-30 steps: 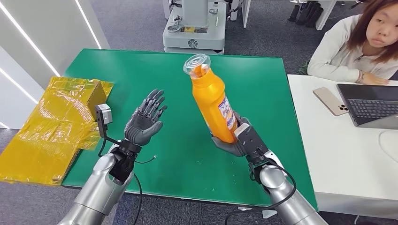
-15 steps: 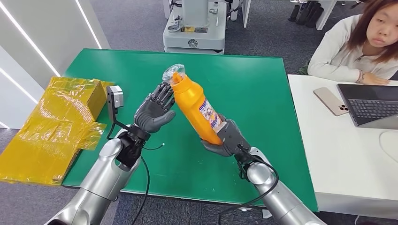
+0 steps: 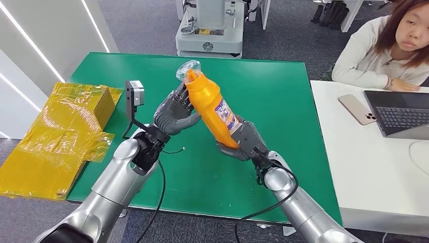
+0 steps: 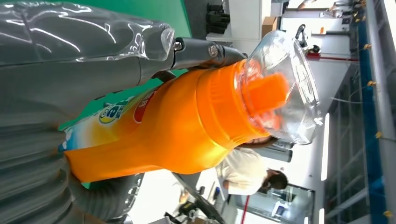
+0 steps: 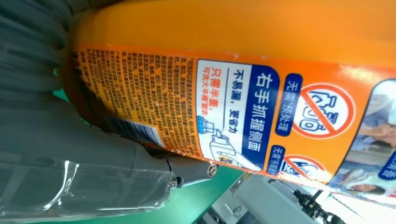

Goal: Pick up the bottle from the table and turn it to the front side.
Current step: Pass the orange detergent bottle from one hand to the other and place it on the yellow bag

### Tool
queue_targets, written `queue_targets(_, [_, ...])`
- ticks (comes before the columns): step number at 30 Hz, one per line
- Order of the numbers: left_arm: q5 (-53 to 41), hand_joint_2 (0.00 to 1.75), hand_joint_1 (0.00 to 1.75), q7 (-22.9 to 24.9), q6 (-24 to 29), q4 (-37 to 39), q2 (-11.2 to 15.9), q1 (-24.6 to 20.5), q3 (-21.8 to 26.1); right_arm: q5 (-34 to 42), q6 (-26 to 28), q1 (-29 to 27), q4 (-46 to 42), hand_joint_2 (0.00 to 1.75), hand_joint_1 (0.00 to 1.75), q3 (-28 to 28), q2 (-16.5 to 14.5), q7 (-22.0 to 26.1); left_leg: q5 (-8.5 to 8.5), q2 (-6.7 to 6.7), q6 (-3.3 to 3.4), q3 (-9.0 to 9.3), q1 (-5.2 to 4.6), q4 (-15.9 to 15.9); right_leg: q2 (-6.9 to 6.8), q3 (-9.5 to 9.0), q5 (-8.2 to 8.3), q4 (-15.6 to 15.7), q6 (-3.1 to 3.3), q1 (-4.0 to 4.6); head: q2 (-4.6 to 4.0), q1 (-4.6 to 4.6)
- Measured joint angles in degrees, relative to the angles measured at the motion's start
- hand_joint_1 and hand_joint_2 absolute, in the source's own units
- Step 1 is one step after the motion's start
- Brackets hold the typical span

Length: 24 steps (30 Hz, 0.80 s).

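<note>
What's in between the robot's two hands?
The orange bottle, seen in the head view: the right hand holds its base, the left hand touches its upper part.

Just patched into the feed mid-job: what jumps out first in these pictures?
The orange bottle stands out most, held tilted above the middle of the green table, its clear cap uppermost. The right hand grips its base while the left hand touches its upper body. At the white desk on the right, a person sits by a laptop, and crumpled yellow plastic lies at the table's left edge.
</note>
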State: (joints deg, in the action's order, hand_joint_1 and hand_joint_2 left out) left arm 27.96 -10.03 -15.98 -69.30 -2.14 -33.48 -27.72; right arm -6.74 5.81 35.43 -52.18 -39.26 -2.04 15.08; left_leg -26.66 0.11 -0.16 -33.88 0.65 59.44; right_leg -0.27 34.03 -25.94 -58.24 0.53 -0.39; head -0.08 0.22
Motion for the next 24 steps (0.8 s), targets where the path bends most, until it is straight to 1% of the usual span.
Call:
queue_targets(8, [-1.3, 1.75, 0.0, -1.12, 1.09, 2.83, -1.05, -1.63, -1.54, -3.34, 2.09, 0.03, -0.02, 1.75, 1.75, 0.07, -0.02, -0.39, 0.0, 0.02, 0.0, -0.01, 0.0, 0.01, 0.02, 0.01, 0.0, 0.0, 0.0, 0.0, 0.01, -0.01])
queue_targets(13, [-2.39, 1.75, 0.0, -1.88, 1.53, 4.73, -1.89, -2.92, -1.81, -8.16, 3.4, 0.31, 0.02, 1.75, 1.75, 0.11, -0.34, -0.13, 0.0, 0.04, 0.0, -0.01, 0.0, 0.01, 0.03, 0.01, 0.0, 0.0, 0.0, 0.0, 0.0, 0.0])
queue_targets(19, [-3.68, 1.75, 0.0, -2.49, 3.12, 7.3, -2.04, -3.66, -1.53, -15.33, 5.77, 0.18, 0.03, 1.75, 1.75, -0.25, -0.5, -1.31, 0.0, 0.04, 0.0, -0.01, 0.0, 0.0, 0.04, 0.01, 0.0, -0.01, 0.0, 0.0, -0.01, 0.0])
queue_targets(20, [-3.59, 1.75, 0.02, -2.66, 3.21, 7.77, -2.04, -3.7, -1.33, -16.36, 6.3, 0.06, 0.04, 1.75, 1.75, -0.42, -0.56, -1.33, 0.0, 0.04, 0.0, -0.01, 0.0, 0.0, 0.04, 0.02, 0.0, -0.01, 0.0, 0.0, -0.01, 0.0])
queue_targets(24, [-2.78, 1.75, 1.7, -3.51, 4.05, 9.77, -2.45, -3.78, -0.31, -19.54, 7.79, -0.2, 0.44, 1.75, 1.75, -0.76, -1.15, -2.09, 0.0, 0.02, 0.0, -0.02, 0.0, 0.0, 0.02, 0.02, 0.0, -0.01, 0.0, 0.0, 0.0, 0.0])
